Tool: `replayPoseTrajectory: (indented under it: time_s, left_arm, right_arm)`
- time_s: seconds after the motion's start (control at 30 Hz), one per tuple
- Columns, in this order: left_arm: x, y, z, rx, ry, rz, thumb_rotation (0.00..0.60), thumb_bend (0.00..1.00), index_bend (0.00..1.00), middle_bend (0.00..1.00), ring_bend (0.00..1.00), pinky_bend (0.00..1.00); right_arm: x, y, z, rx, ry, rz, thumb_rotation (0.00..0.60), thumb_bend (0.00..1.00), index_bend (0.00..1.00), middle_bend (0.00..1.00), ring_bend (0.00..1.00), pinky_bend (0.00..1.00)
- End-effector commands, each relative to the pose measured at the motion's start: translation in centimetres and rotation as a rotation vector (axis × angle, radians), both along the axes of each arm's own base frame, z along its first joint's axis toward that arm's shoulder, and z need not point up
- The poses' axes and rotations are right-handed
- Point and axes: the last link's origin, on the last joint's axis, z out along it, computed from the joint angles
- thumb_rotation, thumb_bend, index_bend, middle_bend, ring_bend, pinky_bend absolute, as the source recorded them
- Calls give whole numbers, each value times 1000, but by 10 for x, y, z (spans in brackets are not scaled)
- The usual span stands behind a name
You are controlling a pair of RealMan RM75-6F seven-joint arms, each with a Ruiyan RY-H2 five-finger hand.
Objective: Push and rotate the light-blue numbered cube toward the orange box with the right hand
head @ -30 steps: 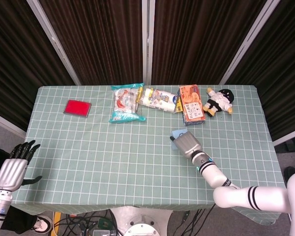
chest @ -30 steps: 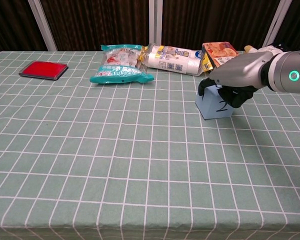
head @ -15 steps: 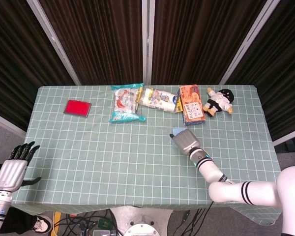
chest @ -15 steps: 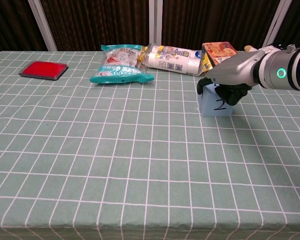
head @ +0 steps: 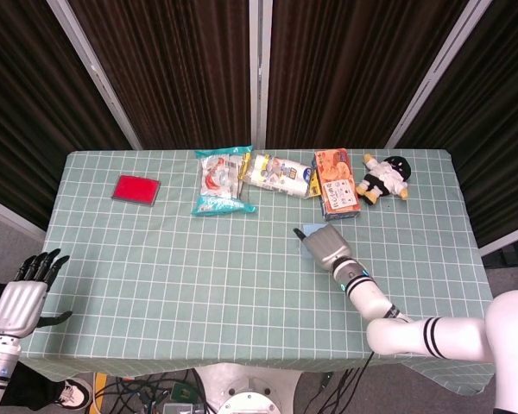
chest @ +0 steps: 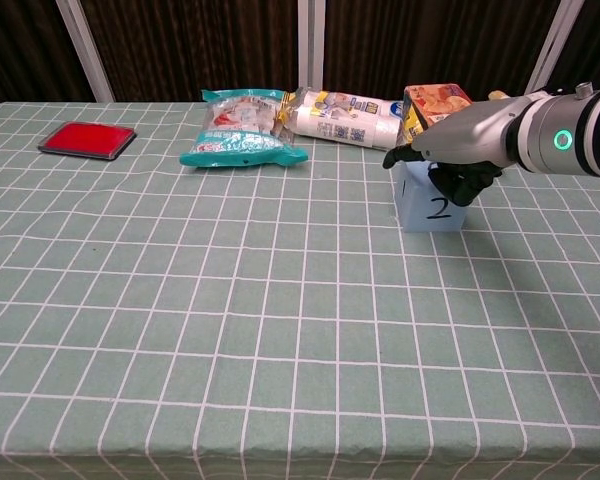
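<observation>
The light-blue numbered cube (chest: 427, 205) stands on the checked tablecloth, its "2" face square to the chest view. In the head view only a corner of the cube (head: 308, 231) shows past my right hand (head: 325, 247). My right hand (chest: 462, 150) rests on the cube's top. Its dark fingers (chest: 466, 182) curl down over the near right corner, and one digit sticks out to the left, clear of the cube. The orange box (head: 335, 196) lies just beyond the cube, near the back edge (chest: 435, 102). My left hand (head: 22, 297) hangs with fingers spread, off the table's front left corner.
Along the back lie a flat red pad (head: 136, 188), a snack bag (head: 220, 183), a white packet (head: 279, 172) touching the orange box, and a plush doll (head: 384, 178) to the right of the box. The table's front edge (head: 198, 362) runs close to my body.
The cube has turned so its "2" face looks straight at the chest camera, and has slid slightly toward the orange box. One digit of my right hand has lifted off and spread left.
</observation>
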Motion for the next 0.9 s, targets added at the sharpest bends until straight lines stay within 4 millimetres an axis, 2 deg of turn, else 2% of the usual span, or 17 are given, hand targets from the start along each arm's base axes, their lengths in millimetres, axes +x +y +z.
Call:
replayPoseTrajectory:
  time_s: [0.03, 0.37, 0.57, 0.73, 0.9]
  left_arm:
    - [0, 0, 0, -2, 1, 0, 593, 70, 85, 0, 0, 66]
    - [2, 0, 1, 0, 5, -3, 594, 70, 85, 0, 0, 66]
    - [4, 0, 2, 5, 6, -8, 594, 70, 85, 0, 0, 66]
    - [6, -1, 4, 15, 7, -10, 598, 70, 85, 0, 0, 66]
    - [8, 0, 5, 23, 10, -16, 600, 71, 85, 0, 0, 66]
  right_arm:
    - [0, 0, 2, 0, -15, -3, 600, 1000, 0, 914, 808, 708]
    - [3, 2, 18, -26, -62, 5, 600, 1000, 0, 915, 808, 709]
    - [3, 11, 51, -105, -132, 32, 600, 1000, 0, 914, 808, 709]
    - [-19, 31, 91, -241, -196, 66, 600, 1000, 0, 914, 808, 709]
    - [-60, 62, 125, -383, -254, 95, 600, 1000, 0, 914, 808, 709]
